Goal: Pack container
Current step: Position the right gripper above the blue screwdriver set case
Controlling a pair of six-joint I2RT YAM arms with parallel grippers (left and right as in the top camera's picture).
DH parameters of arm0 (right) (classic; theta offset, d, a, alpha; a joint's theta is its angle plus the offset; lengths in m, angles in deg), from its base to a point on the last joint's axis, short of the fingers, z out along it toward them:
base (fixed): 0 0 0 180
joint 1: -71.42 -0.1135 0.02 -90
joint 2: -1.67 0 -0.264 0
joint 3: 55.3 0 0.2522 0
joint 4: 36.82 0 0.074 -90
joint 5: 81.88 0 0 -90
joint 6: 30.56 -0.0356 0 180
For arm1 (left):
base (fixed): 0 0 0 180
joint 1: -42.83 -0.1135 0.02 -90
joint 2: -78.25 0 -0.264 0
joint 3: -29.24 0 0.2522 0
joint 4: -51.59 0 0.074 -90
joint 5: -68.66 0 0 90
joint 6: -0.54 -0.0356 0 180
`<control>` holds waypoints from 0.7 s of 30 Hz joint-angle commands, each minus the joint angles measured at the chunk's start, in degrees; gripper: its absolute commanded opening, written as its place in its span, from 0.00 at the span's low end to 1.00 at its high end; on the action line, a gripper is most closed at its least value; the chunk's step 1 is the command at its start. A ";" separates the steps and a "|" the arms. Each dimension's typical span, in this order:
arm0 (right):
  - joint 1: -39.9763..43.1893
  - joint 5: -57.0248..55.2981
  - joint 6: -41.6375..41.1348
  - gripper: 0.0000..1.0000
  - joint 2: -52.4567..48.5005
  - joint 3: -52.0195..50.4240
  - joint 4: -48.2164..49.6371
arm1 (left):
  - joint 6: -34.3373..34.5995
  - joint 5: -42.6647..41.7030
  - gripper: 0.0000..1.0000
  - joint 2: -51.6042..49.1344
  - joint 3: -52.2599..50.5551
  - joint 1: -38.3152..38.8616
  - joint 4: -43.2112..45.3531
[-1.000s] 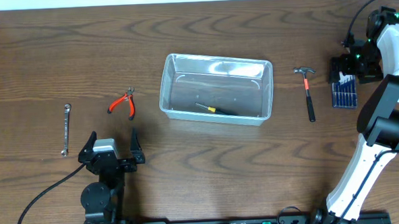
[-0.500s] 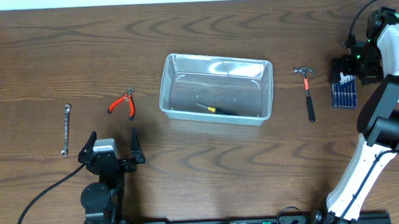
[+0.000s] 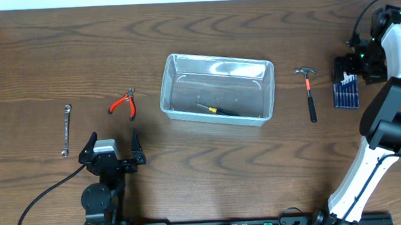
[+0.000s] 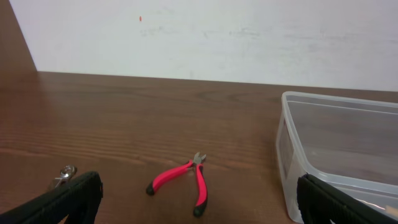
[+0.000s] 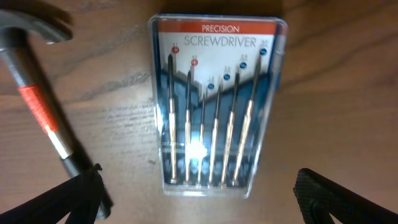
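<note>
- the container sits mid-table, clear and upright, with a small yellow-handled screwdriver lying inside near its front wall.
- the left gripper is held up at the near edge, fingers spread wide, holding nothing.
- red pliers and a wrench lie left of the container.
- the right gripper hovers over the screwdriver case, fingers wide apart, empty.
- a hammer lies between container and case.

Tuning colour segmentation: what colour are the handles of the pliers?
The pliers have red handles with black tips. The left wrist view shows them best.
</note>
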State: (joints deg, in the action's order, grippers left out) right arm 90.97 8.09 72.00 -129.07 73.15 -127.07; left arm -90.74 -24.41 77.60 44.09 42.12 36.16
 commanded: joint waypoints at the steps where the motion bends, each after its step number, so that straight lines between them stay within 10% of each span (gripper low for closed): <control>1: -0.09 -0.57 -1.84 0.99 4.74 -1.31 -0.63 | 0.33 -0.37 0.98 0.31 -0.85 -0.20 -2.16; 21: -0.33 0.04 -0.76 0.99 18.12 -24.22 19.32 | 0.33 -0.37 0.98 0.31 -0.85 -0.20 -2.16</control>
State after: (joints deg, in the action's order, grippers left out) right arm 90.31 8.11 71.08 -111.24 48.98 -108.16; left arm -90.74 -24.41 77.60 44.09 42.12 36.18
